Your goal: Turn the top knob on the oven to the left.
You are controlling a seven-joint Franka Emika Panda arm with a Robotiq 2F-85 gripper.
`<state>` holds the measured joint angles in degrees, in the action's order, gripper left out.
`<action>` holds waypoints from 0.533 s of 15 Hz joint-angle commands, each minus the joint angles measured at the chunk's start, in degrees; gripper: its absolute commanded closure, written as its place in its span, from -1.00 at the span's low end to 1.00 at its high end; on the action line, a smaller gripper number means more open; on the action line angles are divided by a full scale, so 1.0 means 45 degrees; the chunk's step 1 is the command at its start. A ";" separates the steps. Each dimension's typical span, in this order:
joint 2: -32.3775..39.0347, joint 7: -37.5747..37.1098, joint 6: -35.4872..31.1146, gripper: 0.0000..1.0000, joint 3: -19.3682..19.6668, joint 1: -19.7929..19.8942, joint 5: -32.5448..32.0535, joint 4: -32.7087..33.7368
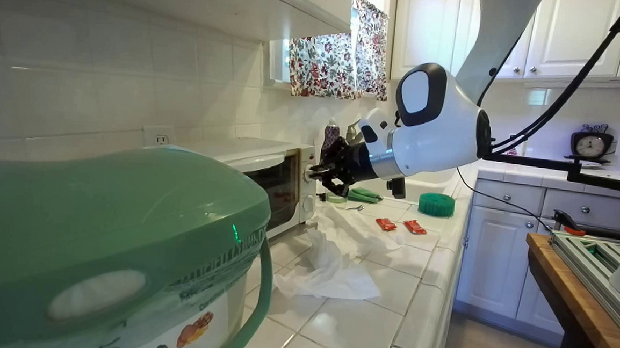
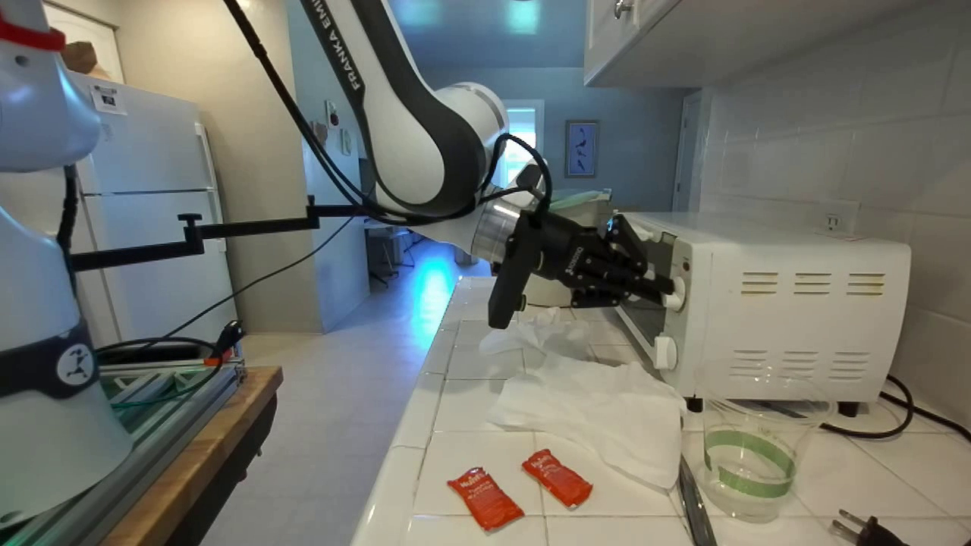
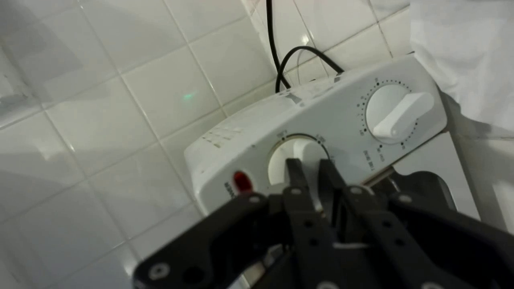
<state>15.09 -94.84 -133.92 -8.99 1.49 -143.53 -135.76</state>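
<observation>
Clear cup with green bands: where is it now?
In an exterior view, the clear cup stands at the lower right, nearer the camera than the toaster oven, between a dark utensil at left and a black plug at right.

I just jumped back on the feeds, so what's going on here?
The gripper is at the top knob of the oven, its fingers on either side of the ridge, apparently pinching it. I can't tell whether the turn to the left has begun. Nothing holds the bottom knob. On the counter, two red packets lie near some crumpled white paper.
</observation>
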 commanded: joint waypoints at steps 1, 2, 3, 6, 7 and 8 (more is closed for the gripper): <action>0.0145 -0.0211 0.0096 0.88 0.0076 -0.0039 -0.0195 0.0140; 0.0151 -0.0201 0.0093 0.90 0.0074 -0.0043 -0.0194 0.0143; 0.0149 -0.0193 0.0087 0.90 0.0074 -0.0044 -0.0195 0.0146; 0.0178 0.0003 0.0017 0.93 0.0125 -0.0026 -0.0196 0.0132; 0.0206 0.0153 -0.0081 0.93 0.0169 -0.0001 -0.0157 0.0135; 0.0219 0.0321 -0.0067 0.93 0.0239 0.0027 -0.0133 0.0092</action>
<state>15.11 -94.82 -133.91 -8.94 1.49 -143.56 -135.75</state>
